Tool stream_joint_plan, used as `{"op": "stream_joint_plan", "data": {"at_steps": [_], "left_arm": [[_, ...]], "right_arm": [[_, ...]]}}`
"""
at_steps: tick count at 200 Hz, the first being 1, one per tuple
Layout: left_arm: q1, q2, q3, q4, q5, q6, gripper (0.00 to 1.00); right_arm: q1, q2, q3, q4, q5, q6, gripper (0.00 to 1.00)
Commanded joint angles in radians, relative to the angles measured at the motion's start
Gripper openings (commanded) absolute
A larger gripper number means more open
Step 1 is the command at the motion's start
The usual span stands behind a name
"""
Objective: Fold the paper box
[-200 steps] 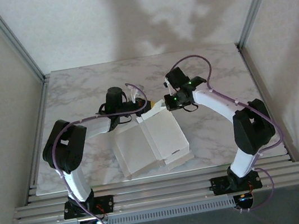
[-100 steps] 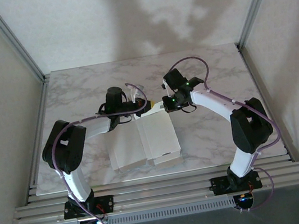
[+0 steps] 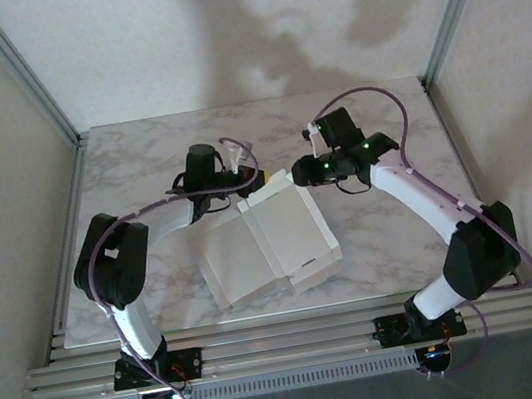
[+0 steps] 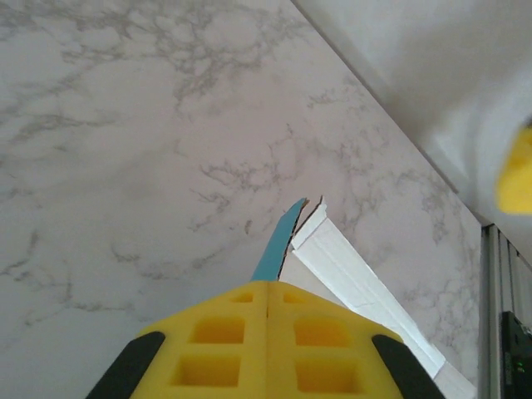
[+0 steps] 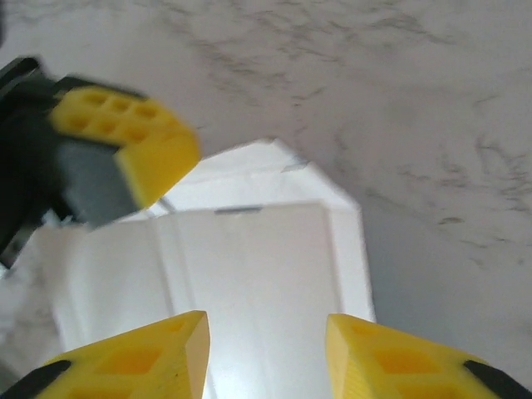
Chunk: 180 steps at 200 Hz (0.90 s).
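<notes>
Released paper box (image 3: 272, 239) with right gripper (image 5: 266, 324), jaws parted and backed off; kept left gripper (image 4: 268, 291) clamped on its edge flap; judged folding unfinished.

No text, label, brand, number or sign could be read anywhere, neither on the paper box (image 3: 271, 242) nor on the marble table (image 3: 140, 169) beneath it.

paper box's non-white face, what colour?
Turquoise-blue; the thin card paper box shows it best in the left wrist view.
</notes>
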Motion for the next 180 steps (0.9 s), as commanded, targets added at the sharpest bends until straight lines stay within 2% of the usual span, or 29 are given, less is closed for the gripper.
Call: {"op": "stream_joint_plan", "data": {"at_steps": [1,15,40,56,67,91,129,153,180], "left_arm": [[0.015,-0.006,0.054,-0.106,-0.068,0.028,0.0],[0.022,0.002,0.073,-0.147,-0.086,0.03,0.0],[0.035,0.007,0.08,-0.175,-0.09,0.026,0.14],[0.043,0.006,0.084,-0.178,-0.072,0.024,0.32],[0.049,0.007,0.098,-0.193,-0.058,0.032,0.48],[0.062,0.015,0.154,-0.294,-0.068,0.082,0.65],[0.081,0.076,0.296,-0.505,-0.135,0.181,0.76],[0.082,0.158,0.403,-0.655,-0.15,0.25,0.77],[0.082,0.233,0.479,-0.748,-0.143,0.317,0.78]], "right_arm": [[0.029,-0.021,-0.077,-0.001,-0.095,0.065,0.43],[0.057,-0.033,-0.126,0.028,-0.109,0.109,0.43],[0.107,-0.034,-0.205,0.08,-0.099,0.158,0.44],[0.118,-0.037,-0.253,0.124,-0.105,0.186,0.44],[0.123,-0.041,-0.274,0.138,-0.107,0.197,0.44],[0.139,-0.051,-0.305,0.156,-0.117,0.218,0.43],[0.182,-0.043,-0.359,0.222,-0.118,0.32,0.42],[0.214,-0.018,-0.404,0.309,-0.113,0.409,0.39],[0.243,0.019,-0.46,0.405,-0.122,0.479,0.34]]}}
